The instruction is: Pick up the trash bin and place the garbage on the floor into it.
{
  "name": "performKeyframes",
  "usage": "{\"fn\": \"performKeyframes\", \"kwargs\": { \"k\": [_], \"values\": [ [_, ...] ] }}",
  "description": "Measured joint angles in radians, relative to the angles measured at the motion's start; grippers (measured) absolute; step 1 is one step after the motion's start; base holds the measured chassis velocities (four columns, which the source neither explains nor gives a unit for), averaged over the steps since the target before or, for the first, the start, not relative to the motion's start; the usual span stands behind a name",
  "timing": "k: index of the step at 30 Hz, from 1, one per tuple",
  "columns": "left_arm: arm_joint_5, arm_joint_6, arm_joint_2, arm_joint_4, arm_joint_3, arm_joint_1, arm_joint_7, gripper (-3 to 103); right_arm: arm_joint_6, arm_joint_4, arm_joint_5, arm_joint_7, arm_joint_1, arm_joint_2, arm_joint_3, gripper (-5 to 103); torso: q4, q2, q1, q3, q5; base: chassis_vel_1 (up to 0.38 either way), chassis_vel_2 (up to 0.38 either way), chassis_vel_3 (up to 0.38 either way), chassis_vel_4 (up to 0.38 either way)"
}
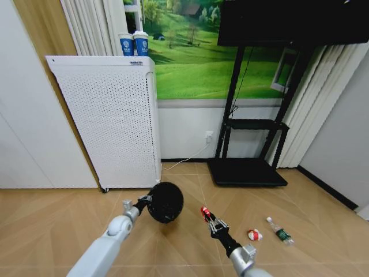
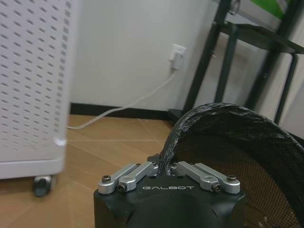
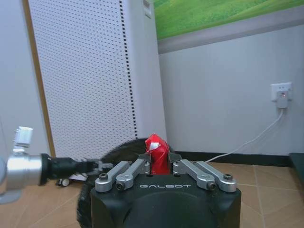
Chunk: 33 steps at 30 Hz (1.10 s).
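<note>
The black wire-mesh trash bin (image 1: 165,202) hangs above the floor (image 1: 52,225), tilted with its mouth toward me. My left gripper (image 1: 145,201) is shut on its rim (image 2: 167,147). To the bin's right, my right gripper (image 1: 205,213) is shut on a red wad of garbage (image 3: 157,153), held level with the bin (image 3: 111,154). A red-and-white wad (image 1: 254,235) and a small clear bottle with a green label (image 1: 281,231) lie on the floor at the right.
A tall white perforated cabinet (image 1: 112,121) stands behind the bin with two blue-and-white cups (image 1: 134,44) on top. A black stand (image 1: 249,144) with a low base sits at the back right. A white cable (image 1: 184,160) runs from a wall socket (image 1: 209,137).
</note>
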State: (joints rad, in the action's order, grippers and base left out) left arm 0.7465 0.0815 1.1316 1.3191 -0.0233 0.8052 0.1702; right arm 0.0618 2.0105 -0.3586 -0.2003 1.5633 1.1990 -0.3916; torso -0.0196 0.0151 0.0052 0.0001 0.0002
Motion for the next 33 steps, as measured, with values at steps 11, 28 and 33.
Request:
{"fn": "performKeyframes", "kwargs": {
  "k": [11, 28, 33],
  "values": [
    [-0.059, -0.036, 0.062, 0.058, -0.080, 0.082, 0.166, 4, 0.017, -0.075, 0.066, 0.016, -0.024, 0.014, 0.059, 17, -0.0001, 0.000, 0.000, 0.000, 0.0000, 0.000, 0.000, 0.000, 0.000],
    [-0.069, -0.041, 0.066, 0.097, 0.017, 0.128, 0.037, 4, 0.047, -0.090, 0.089, 0.093, -0.026, 0.071, 0.068, 70, -0.0005, 0.000, 0.000, 0.000, -0.0006, 0.000, 0.000, 0.000, 0.000],
    [-0.064, -0.018, 0.087, 0.111, 0.146, 0.149, -0.107, 4, 0.035, -0.072, 0.067, 0.138, -0.023, 0.071, 0.036, 86, -0.0001, 0.000, 0.000, 0.000, -0.0003, 0.000, 0.000, 0.000, 0.000]
  ]
}}
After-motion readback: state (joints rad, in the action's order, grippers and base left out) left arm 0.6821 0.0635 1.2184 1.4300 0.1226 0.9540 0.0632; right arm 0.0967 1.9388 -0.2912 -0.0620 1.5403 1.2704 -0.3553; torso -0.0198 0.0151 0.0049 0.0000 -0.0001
